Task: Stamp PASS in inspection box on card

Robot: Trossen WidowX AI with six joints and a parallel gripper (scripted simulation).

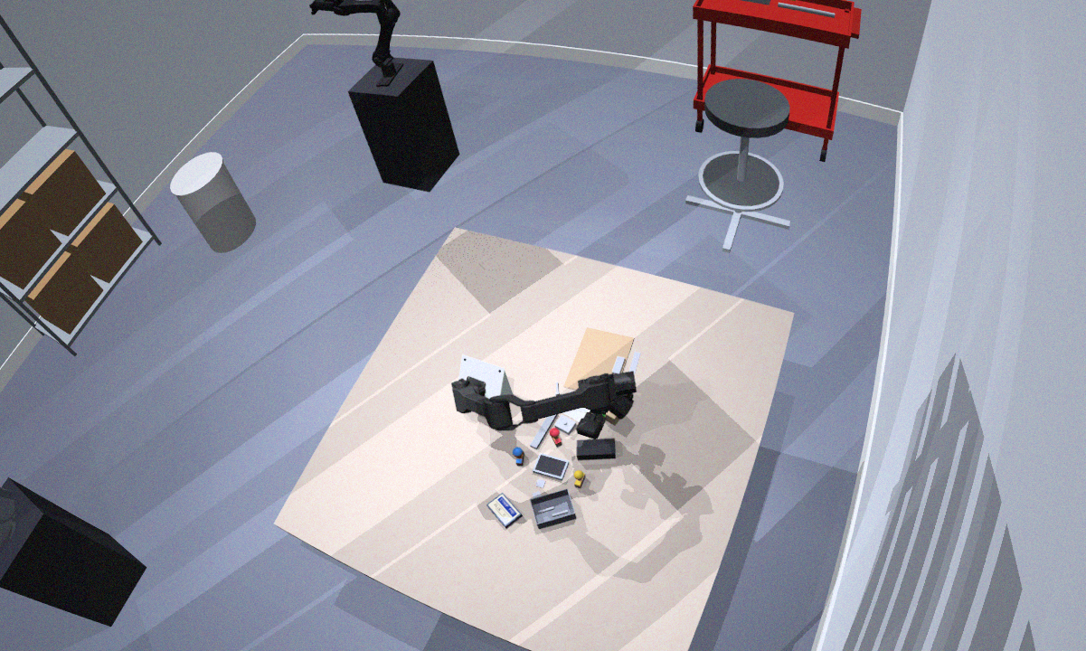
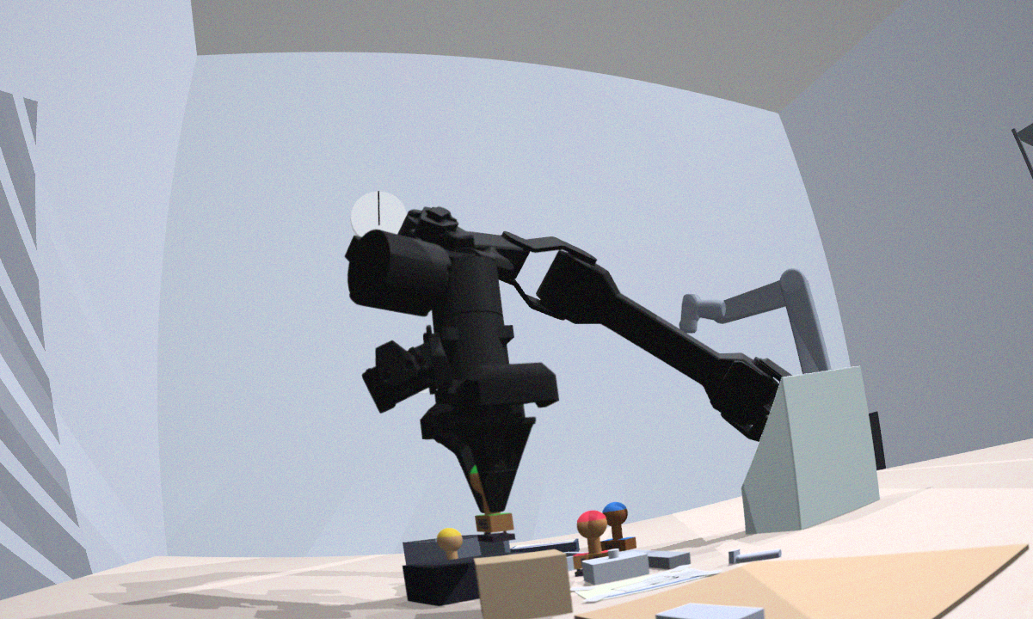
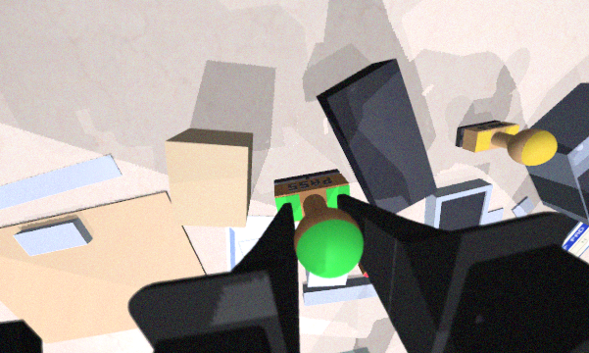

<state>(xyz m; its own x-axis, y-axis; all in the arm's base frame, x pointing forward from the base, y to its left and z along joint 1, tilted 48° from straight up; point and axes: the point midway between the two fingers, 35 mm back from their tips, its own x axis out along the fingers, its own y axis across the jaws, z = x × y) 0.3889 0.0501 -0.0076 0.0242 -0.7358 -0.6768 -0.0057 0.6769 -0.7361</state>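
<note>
My gripper (image 2: 494,504) (image 3: 315,206) is shut on the PASS stamp (image 2: 494,523) (image 3: 329,247), which has a green knob and a wooden base marked PASS. The stamp hangs upright above the bench, beyond the tan block in the exterior view. The inspection card (image 2: 642,586) (image 3: 247,245) lies flat near it, partly hidden by the fingers in the wrist view. The ink pad (image 1: 550,466) (image 3: 463,208) lies open, dark in a pale frame, on the far side of the black block from the stamp. The stamp's printing face is hidden.
The tan block (image 2: 524,585) (image 3: 211,181) and black block (image 1: 596,448) (image 3: 387,142) stand close by. Yellow (image 1: 579,476) (image 3: 532,147), red (image 1: 555,434) (image 2: 591,524) and blue (image 1: 518,454) (image 2: 614,514) stamps stand around the pad. A dark tray (image 1: 557,522) and tan folder (image 1: 599,352) (image 3: 103,284) lie farther out.
</note>
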